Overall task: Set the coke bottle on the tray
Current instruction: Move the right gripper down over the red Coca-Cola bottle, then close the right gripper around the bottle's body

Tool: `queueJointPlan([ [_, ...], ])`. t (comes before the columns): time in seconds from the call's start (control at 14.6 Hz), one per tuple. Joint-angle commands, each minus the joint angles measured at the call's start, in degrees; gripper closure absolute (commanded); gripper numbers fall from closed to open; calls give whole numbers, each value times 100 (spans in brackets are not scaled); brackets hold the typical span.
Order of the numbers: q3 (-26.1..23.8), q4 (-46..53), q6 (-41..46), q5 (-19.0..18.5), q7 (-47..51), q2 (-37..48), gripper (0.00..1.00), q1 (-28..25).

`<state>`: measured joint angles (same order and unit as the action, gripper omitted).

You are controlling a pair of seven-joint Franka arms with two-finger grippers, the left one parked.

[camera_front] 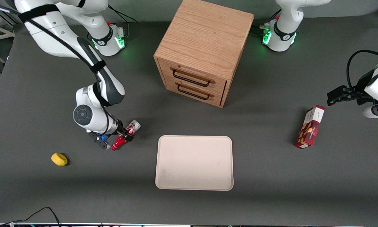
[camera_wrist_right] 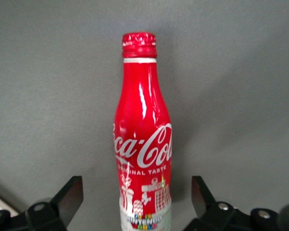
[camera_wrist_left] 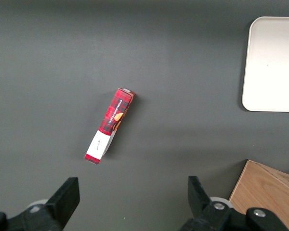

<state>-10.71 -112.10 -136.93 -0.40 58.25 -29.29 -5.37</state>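
The coke bottle (camera_front: 132, 127) is red with white script, a red cap and a silver-grey base. It lies on its side on the dark table, beside the tray (camera_front: 194, 176) toward the working arm's end. My right gripper (camera_front: 125, 136) is above the bottle, with its fingers not yet down around it. In the right wrist view the gripper (camera_wrist_right: 136, 187) is open, and grey table shows between each black finger (camera_wrist_right: 70, 195) and the coke bottle (camera_wrist_right: 143, 139). The cream-beige tray (camera_wrist_left: 274, 62) has nothing on it.
A wooden two-drawer cabinet (camera_front: 201, 50) stands farther from the front camera than the tray. A red snack box (camera_front: 310, 127) lies toward the parked arm's end. A small yellow object (camera_front: 59, 159) lies toward the working arm's end, nearer the camera than the gripper.
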Motion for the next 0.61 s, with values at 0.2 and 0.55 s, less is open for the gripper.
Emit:
queueJointPlan([
  [0.2, -19, -145, -572, -240, 196, -262, 0, -8],
  [0.55, -19, -128, -590, -470, 178, -323, 88, 9],
])
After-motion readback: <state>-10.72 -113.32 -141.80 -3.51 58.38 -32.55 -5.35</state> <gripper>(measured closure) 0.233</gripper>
